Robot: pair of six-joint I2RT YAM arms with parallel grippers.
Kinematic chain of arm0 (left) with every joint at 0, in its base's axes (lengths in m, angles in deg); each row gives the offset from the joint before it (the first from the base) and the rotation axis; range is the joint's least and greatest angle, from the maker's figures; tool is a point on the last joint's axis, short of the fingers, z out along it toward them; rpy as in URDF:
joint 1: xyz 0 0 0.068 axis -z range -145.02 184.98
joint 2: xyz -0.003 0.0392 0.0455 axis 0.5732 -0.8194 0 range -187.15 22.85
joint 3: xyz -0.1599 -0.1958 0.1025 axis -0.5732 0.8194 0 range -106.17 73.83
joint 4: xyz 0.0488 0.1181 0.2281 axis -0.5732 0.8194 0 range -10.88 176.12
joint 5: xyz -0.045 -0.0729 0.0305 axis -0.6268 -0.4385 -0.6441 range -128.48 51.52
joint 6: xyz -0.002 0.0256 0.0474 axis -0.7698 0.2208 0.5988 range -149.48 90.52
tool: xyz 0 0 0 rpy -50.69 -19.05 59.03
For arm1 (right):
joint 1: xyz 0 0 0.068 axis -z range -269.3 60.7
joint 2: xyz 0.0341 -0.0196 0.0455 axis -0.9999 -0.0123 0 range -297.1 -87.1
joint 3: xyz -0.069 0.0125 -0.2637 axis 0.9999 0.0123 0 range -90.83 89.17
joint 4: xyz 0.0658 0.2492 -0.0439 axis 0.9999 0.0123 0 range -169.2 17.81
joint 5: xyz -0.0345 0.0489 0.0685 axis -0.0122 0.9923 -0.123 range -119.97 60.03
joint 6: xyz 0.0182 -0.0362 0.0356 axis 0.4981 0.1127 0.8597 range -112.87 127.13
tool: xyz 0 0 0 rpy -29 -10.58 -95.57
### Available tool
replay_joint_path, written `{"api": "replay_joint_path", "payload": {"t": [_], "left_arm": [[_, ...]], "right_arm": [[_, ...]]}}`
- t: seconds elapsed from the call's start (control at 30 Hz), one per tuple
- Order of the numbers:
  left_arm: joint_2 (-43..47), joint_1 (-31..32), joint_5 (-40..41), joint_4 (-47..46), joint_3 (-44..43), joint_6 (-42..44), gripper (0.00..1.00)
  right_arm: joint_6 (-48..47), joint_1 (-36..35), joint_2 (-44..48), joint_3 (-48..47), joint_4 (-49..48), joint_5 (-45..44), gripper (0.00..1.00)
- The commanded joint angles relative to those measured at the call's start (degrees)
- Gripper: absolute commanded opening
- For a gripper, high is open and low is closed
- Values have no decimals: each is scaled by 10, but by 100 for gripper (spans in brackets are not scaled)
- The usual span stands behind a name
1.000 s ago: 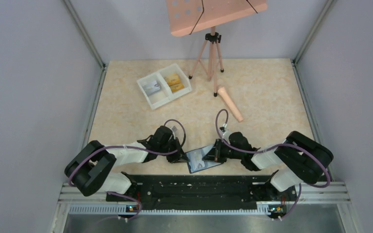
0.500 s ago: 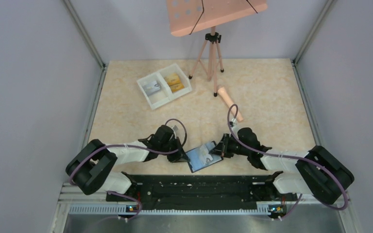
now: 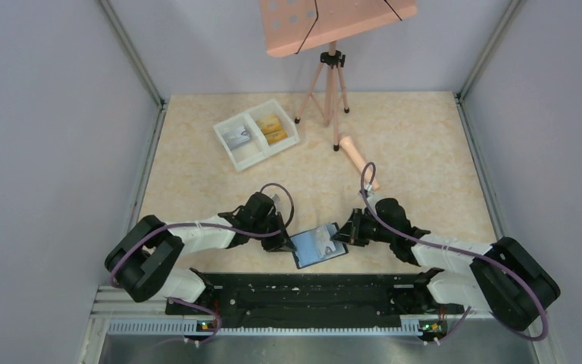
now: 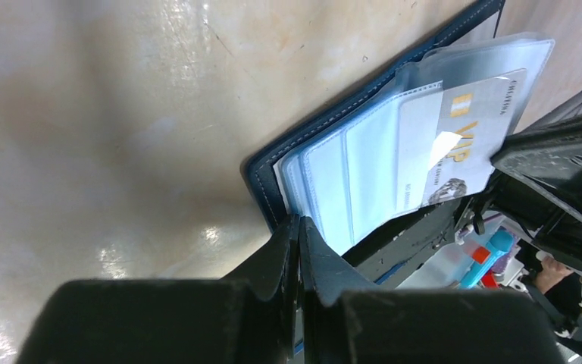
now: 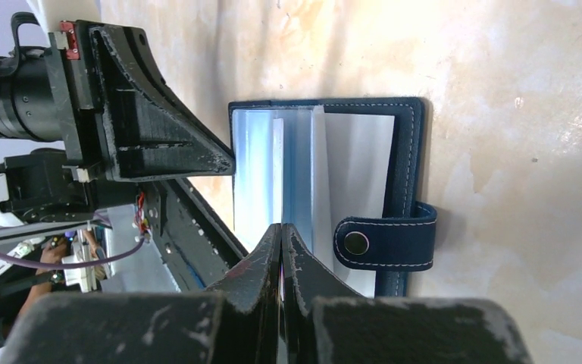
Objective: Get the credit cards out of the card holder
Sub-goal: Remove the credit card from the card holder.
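Note:
The blue card holder (image 3: 316,246) lies open near the table's front edge, between both grippers. My left gripper (image 4: 299,220) is shut on the near edge of its pale sleeves, beside the blue cover (image 4: 261,171). A grey-silver credit card (image 4: 474,121) marked VIP sits in a lifted clear sleeve. My right gripper (image 5: 282,226) is shut on a sleeve leaf seen edge-on; whether it also pinches the card I cannot tell. From above, the left gripper (image 3: 288,241) and right gripper (image 3: 341,236) flank the holder. Its snap strap (image 5: 383,243) lies flat.
A white two-compartment tray (image 3: 231,149) at the back left holds yellow cards (image 3: 271,127) and a grey card (image 3: 236,137). A pink tripod stand (image 3: 332,83) rises at the back, with a pink cylinder (image 3: 359,161) lying beside it.
The right arm has swung its elbow out to the right and stretched low, its gripper shifting slightly right at the holder. The holder has turned a little. The left arm has barely moved.

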Motion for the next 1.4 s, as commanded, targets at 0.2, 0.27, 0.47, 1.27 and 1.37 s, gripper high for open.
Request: {"api": "replay_joint_path", "payload": {"t": [0.2,0.27,0.47,1.27,1.37], "left_arm": [[44,-1,52,114,-68,49,16],[59,0,55,128,-86,60,23],[78,-1,56,150,-158,140,38],[-22,-51,-273,119,-250,381,44],[-31,-51,-281,119,-249,386,43]], "right_arm": [[-16,18,68,3,44,-2,0],[-33,22,67,0,49,3,0],[-112,37,56,-29,78,28,0],[-173,53,81,-76,78,198,0],[-164,53,85,-77,67,218,0]]}}
